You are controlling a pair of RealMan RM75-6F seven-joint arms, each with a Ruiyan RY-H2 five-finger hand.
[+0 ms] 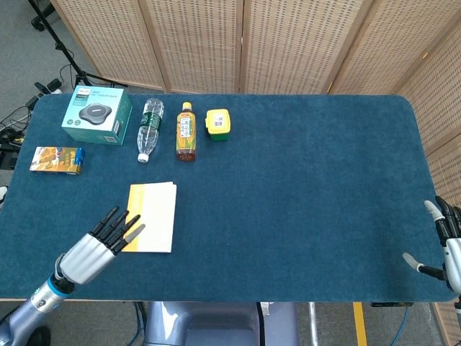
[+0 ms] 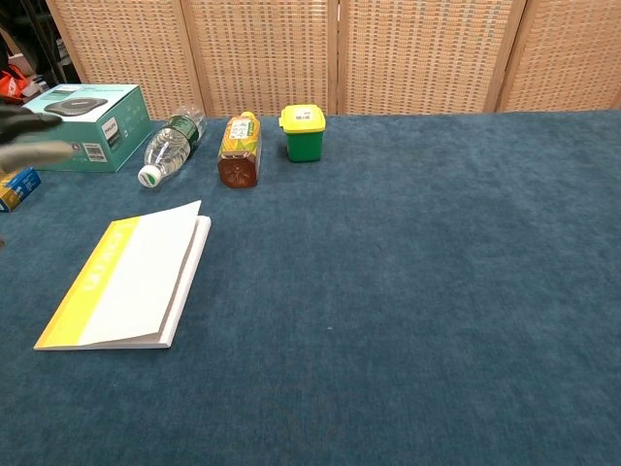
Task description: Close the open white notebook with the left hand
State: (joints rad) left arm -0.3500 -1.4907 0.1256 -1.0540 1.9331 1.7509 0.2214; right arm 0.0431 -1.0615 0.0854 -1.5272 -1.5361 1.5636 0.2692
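Left hand [image 2: 29,131] blurred, cropped

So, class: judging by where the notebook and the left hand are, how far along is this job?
Done: the white notebook lies shut on the table, cover up. In hand: nothing; the left hand hovers at its near corner, fingers spread. Left: apparently only drawing the arm away.

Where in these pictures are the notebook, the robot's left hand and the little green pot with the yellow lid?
notebook [image 1: 152,217], head view, middle of its cover.
left hand [image 1: 97,244], head view, back of hand.
green pot [image 2: 305,145], chest view, its front wall.
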